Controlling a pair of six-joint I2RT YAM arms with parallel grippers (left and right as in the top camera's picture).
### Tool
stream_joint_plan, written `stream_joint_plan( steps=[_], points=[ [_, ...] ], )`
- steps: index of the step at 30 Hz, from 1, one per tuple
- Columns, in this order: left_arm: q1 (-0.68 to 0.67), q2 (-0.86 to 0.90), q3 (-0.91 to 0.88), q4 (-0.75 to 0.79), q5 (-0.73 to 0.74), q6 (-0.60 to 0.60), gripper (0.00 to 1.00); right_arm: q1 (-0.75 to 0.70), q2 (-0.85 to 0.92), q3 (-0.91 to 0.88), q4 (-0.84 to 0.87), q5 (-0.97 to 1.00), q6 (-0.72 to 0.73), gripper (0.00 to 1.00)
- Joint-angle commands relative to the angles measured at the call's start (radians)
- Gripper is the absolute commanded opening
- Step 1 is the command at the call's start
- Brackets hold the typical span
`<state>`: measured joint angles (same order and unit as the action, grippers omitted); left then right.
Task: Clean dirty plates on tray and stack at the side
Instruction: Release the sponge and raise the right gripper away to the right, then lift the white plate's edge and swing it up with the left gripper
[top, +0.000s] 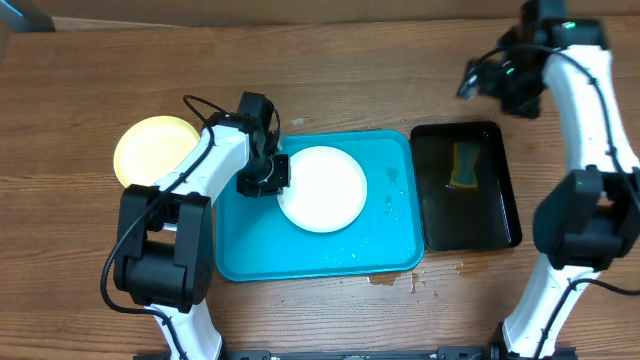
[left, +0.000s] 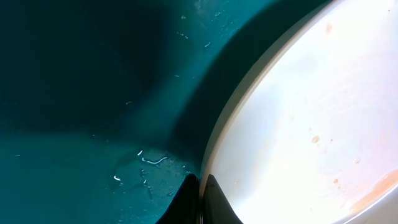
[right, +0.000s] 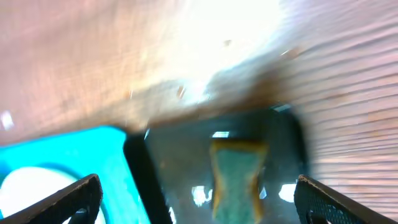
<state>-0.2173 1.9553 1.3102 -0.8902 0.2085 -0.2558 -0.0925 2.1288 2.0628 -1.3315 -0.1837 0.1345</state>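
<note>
Left end effector (left: 199, 200) on plate (left: 298, 118) rim

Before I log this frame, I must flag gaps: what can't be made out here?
Grip of the left claw on the white plate: left wrist view shows only dark fingertips at its bottom edge; overhead, the left arm covers them.
Yellow plate: right side hidden under that arm, overhead.
Sponge in the black tray: motion-blurred in the right wrist view, small overhead.
</note>
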Motion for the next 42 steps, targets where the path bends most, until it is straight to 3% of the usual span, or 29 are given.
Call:
stream_joint_plan(
  steps=[1, 15, 30, 36, 42],
  points=[
    [-0.021, -0.007, 0.021, 0.007, -0.013, -0.001, 0.04, -0.093, -0.034, 0.039, -0.002, 0.073, 0.057, 1.00],
    [-0.066, -0.007, 0.051, -0.001, -0.121, -0.036, 0.04, -0.335, -0.034, 0.032, -0.024, 0.086, 0.056, 1.00],
    [-0.067, -0.007, 0.521, -0.352, -0.124, 0.013, 0.04, -0.343, -0.034, 0.032, -0.024, 0.086, 0.056, 1.00],
    [-0.150, -0.007, 0.617, -0.328, -0.190, -0.018, 0.04, -0.343, -0.034, 0.032, -0.024, 0.086, 0.056, 1.00],
    [-0.320, -0.007, 0.623, -0.190, -0.319, -0.064, 0.04, -0.343, -0.034, 0.032, -0.024, 0.086, 0.056, 1.00]
  ],
)
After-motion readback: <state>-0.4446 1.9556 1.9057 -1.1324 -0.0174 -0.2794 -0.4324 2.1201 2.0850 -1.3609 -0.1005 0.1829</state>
